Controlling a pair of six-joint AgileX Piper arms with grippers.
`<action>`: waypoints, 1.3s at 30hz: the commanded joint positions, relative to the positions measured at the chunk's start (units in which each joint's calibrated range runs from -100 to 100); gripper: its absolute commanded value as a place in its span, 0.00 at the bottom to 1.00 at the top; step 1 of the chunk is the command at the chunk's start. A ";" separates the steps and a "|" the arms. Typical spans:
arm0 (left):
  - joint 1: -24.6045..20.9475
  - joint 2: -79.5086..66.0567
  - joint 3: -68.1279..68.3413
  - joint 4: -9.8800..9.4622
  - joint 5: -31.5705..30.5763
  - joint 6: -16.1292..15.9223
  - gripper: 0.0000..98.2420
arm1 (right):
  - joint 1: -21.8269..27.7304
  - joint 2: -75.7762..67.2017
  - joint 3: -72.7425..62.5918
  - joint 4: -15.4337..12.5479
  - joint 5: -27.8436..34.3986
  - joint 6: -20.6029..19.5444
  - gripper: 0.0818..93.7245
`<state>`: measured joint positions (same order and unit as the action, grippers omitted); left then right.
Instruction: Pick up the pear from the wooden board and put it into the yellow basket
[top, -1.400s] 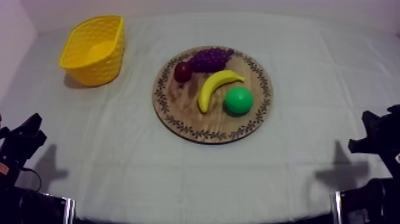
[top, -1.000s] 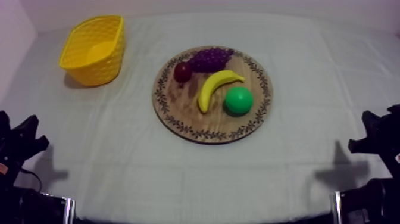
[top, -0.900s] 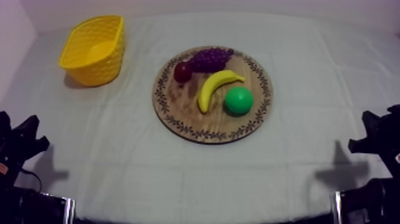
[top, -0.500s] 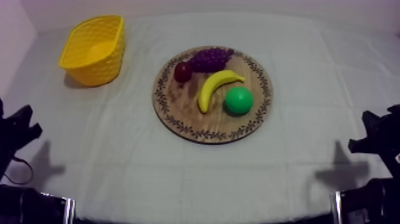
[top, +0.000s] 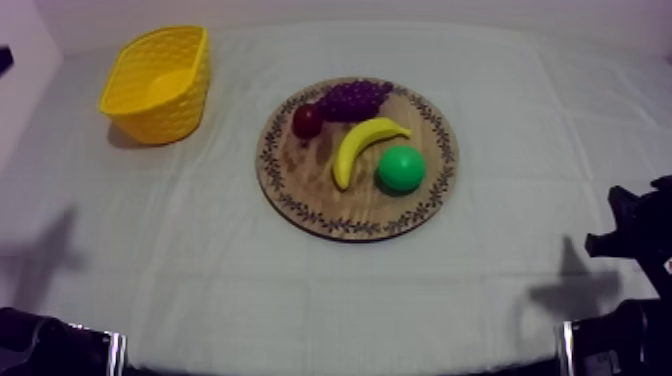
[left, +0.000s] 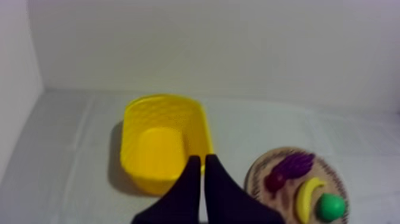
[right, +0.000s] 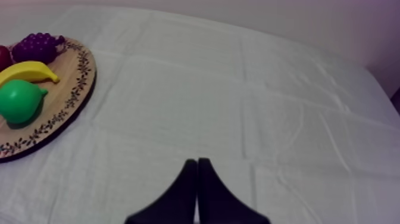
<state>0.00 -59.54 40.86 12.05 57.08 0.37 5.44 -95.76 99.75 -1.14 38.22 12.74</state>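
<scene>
Grey-white cloth (top: 200, 270) covers the whole table, and a pale wall (left: 238, 42) stands behind it. The left claw (left: 202, 159) hangs up above the cloth. Its two black fingers are pressed together into a thin point, so it is closed and holds nothing. Just past its tip sits the yellow basket (left: 161, 140) with its open side up. Off to the right of this claw, well apart from it, lies the round wooden board (top: 310, 188) with leaves drawn around its rim. The fruit on the board goes like this: the small red fruit (top: 306, 120) is on the side nearest the basket. The purple grapes (top: 353, 98) are just beside it, and the banana (top: 362, 145) curves across the middle. The green pear (top: 401, 168) lies just beside the banana, on the side of the board that faces the right claw. The pear is on the wood, not in the basket, and no claw touches it. The right claw (right: 197, 162) is over bare cloth, with the board far off to its left. Its two fingers are shut tight together, and it holds nothing too.
</scene>
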 joint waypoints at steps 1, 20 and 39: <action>0.97 4.83 -18.57 0.33 1.90 0.57 0.00 | -0.01 0.01 0.03 0.00 0.01 -0.01 0.00; 20.55 24.11 -37.06 -10.87 0.48 9.13 0.00 | -0.01 0.01 0.03 0.00 0.01 -0.01 0.00; 35.00 43.79 -36.36 -16.50 1.43 14.97 0.00 | -0.01 0.01 0.03 0.00 0.01 -0.01 0.00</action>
<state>34.57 -18.22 4.90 -4.50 58.14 15.29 5.44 -95.76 99.75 -1.14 38.22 12.74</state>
